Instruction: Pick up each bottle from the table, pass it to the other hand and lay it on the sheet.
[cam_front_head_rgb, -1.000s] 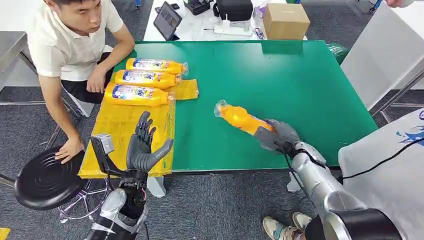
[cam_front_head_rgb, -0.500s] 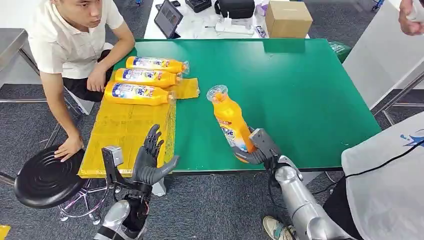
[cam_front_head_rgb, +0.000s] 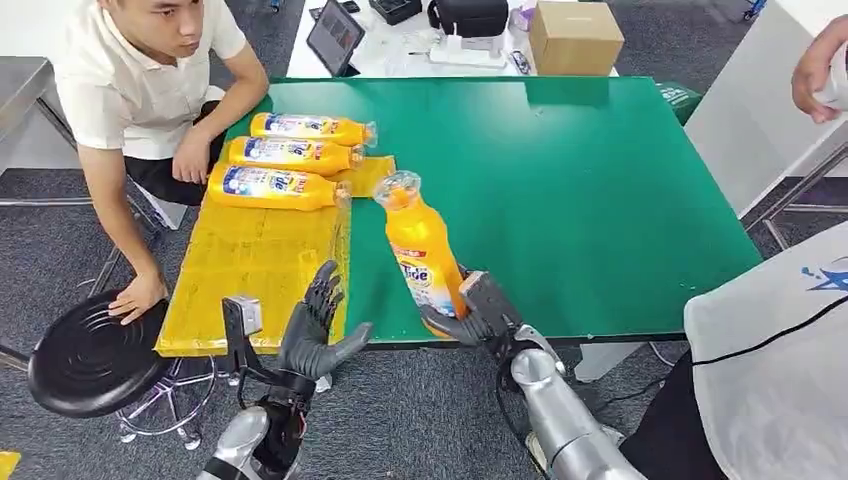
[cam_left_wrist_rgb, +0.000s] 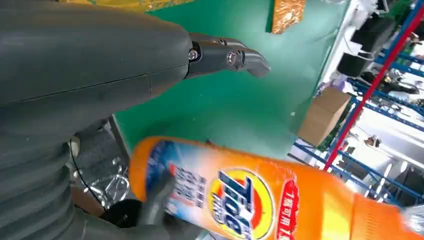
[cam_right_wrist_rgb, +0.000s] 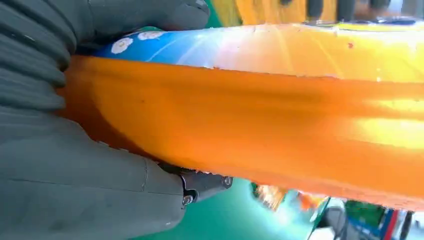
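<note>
- The right hand grips the orange bottle at its base, off the table, near the table's front edge; the cap end tilts up and away from the hand.
- The left hand holds nothing, fingers spread, just beside the bottle, at the front edge of the yellow sheet.
- Three bottles lie side by side at the sheet's far end.

Probably a lab: green test table, shelving.
</note>
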